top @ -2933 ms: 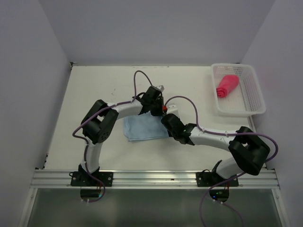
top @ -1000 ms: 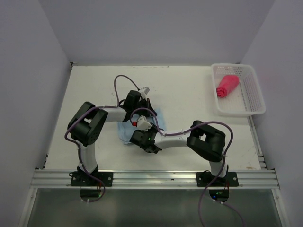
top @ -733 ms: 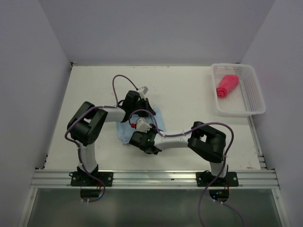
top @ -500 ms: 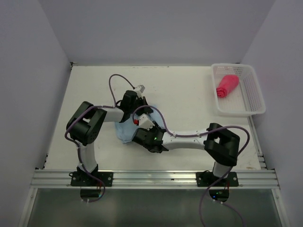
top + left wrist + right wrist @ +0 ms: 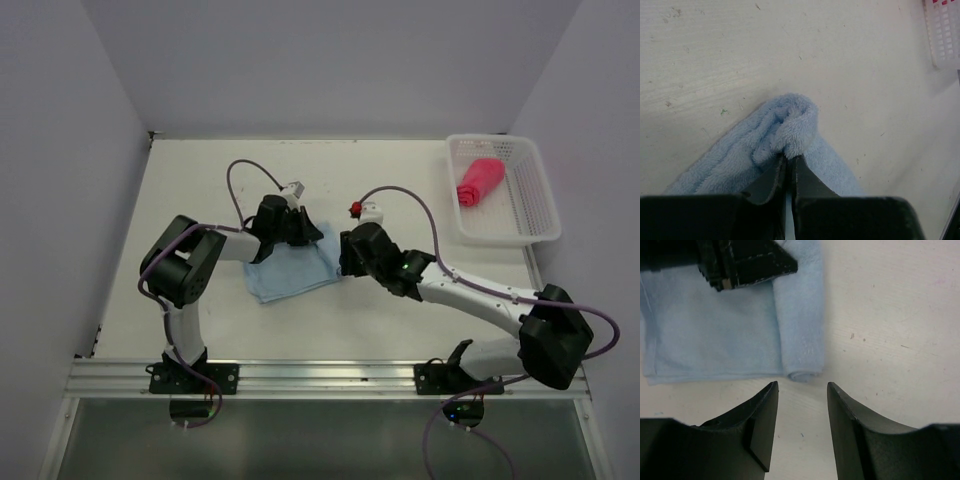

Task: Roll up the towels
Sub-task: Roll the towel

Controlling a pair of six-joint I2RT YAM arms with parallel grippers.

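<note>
The light blue towel (image 5: 290,273) lies on the table, its right edge rolled into a narrow tube (image 5: 800,325). My left gripper (image 5: 304,234) is shut on the far end of that roll (image 5: 792,125), the jaws pinching the terry cloth (image 5: 788,157). My right gripper (image 5: 342,263) stands open just short of the roll's near end, nothing between its fingers (image 5: 801,388). The left gripper's fingers (image 5: 747,265) show at the top of the right wrist view. The red-pink towel (image 5: 478,181) lies rolled in the white basket (image 5: 505,238).
The basket stands at the table's back right corner; one of its corners (image 5: 942,30) shows in the left wrist view. Walls close the table in at the back and on both sides. A metal rail (image 5: 320,378) runs along the near edge.
My right arm has swung from the towel's near left side round to its right side, and its jaws have opened. The left gripper has kept its grip, shifting slightly left.
</note>
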